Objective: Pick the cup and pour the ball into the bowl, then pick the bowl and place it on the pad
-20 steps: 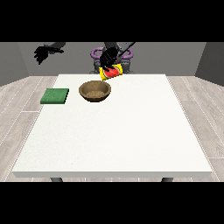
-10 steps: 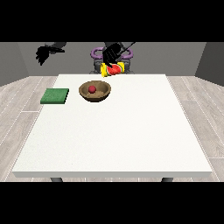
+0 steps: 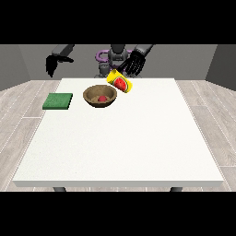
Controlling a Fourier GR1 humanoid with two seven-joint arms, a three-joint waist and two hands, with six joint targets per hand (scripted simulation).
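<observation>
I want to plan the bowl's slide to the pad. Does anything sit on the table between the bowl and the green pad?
Nothing visible does. The bowl, with the red ball inside, and the green pad are separated only by bare white table. The yellow cup lies on the bowl's other side.

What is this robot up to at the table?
It is pouring a ball from a cup into a bowl. The red ball lies in the brown bowl, and the tilted yellow cup is just beside the hand at the view's right. The other hand hangs in the air. The green pad lies bare beside the bowl.
</observation>
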